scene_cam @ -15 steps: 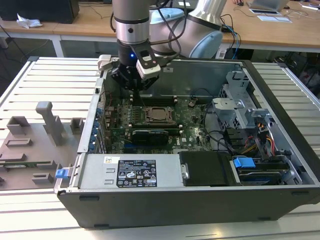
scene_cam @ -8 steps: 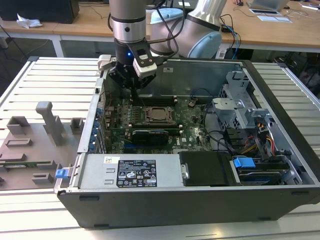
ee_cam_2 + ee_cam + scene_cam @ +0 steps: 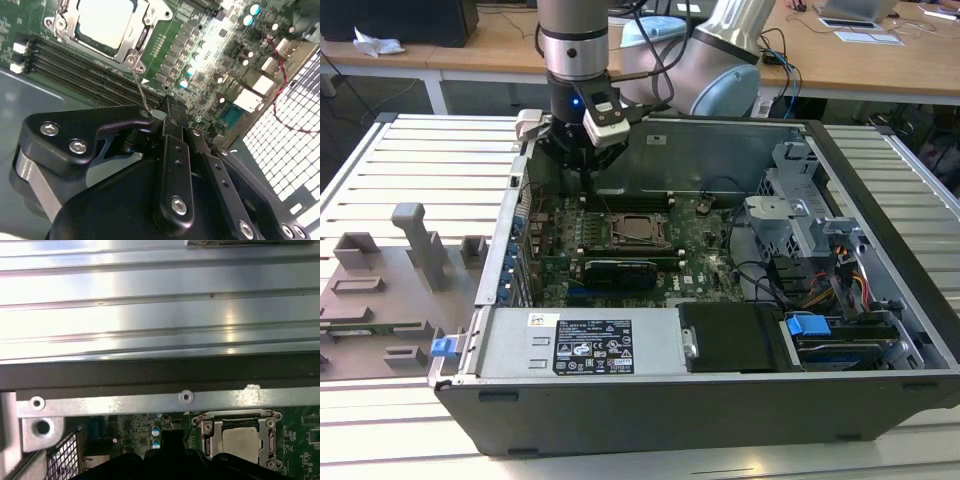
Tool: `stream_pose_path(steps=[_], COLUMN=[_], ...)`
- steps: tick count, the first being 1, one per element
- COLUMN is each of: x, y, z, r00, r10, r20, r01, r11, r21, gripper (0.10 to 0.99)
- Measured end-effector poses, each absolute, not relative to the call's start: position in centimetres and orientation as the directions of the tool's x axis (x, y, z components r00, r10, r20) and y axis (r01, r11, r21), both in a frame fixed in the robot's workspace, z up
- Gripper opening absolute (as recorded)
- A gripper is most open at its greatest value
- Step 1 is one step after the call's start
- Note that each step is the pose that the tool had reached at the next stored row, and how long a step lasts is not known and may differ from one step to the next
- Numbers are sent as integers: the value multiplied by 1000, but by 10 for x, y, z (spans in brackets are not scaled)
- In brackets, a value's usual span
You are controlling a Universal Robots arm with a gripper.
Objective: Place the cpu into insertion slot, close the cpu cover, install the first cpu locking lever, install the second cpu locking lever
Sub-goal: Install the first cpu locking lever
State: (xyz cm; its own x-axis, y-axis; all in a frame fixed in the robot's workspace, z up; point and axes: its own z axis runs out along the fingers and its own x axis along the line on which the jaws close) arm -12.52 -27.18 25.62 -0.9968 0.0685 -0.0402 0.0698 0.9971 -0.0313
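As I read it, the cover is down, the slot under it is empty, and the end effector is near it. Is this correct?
One part is wrong: the slot is not empty. In both wrist views the cpu lies in it, its pale top showing through the lowered cover's window. The end effector is indeed near it.

Long wooden desks point(image 3: 470, 55) run along the back on white frames, with the floor beneath them in shadow. Crumpled white paper point(image 3: 375, 43) lies on the desk at the exterior view's left. Loose sheets point(image 3: 868, 36) and black cables point(image 3: 785, 62) lie toward the exterior view's right. Nearer is a worktable point(image 3: 410, 160) of ribbed aluminium slats, with grey plastic fixtures point(image 3: 415, 240) standing at the exterior view's left. Light glares in bright bands off the slats point(image 3: 150, 315) in the first wrist view.
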Motion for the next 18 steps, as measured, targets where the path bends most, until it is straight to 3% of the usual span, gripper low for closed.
stream_pose_path(steps=[18], x=[-103], y=[-272], z=[256], r00=[-997], r10=[68], r20=[-40], r01=[70], r11=[997], r21=[-31], gripper=[106])
